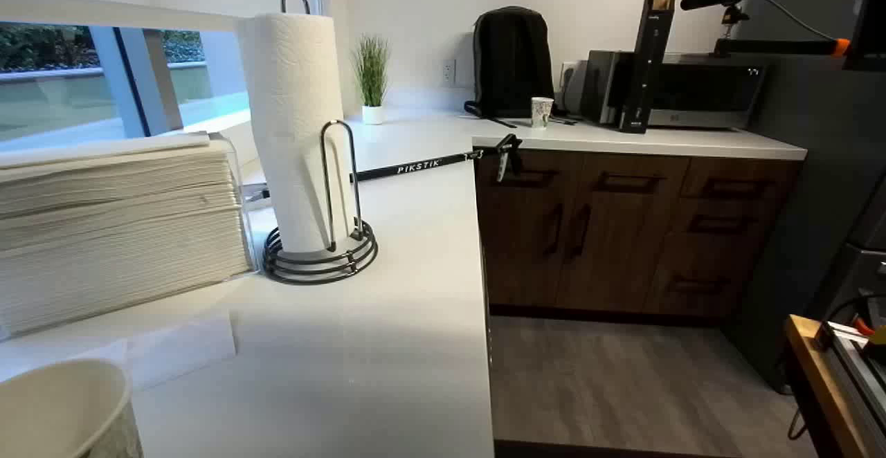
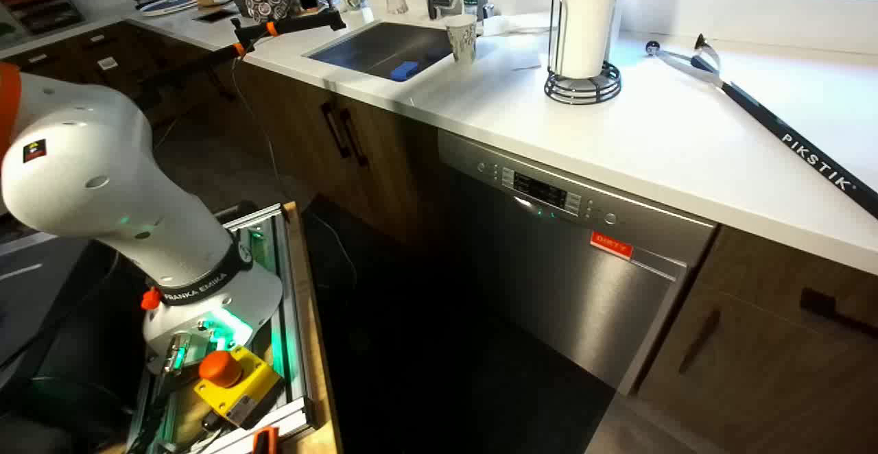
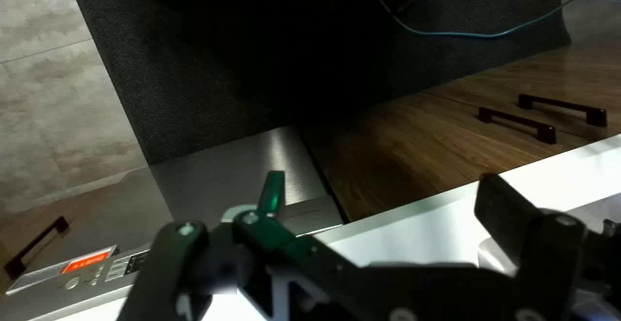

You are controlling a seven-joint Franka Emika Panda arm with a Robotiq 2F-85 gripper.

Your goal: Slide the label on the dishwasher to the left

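The dishwasher is silver, under the white counter, and its door is shut. Its label is a red strip reading DIRTY, with a silver strip to its right below the control panel. The label also shows in the wrist view, at the lower left. No small black tag shows. My gripper is open, its fingers wide apart with nothing between them. In the wrist view it is over the counter edge, to the right of the label and well apart from it. Only the second exterior view shows the gripper, near the top; my arm is at the left.
On the counter stand a paper towel holder, a black grabber stick, a napkin stack and a paper cup by the sink. Brown cabinets with bar handles flank the dishwasher.
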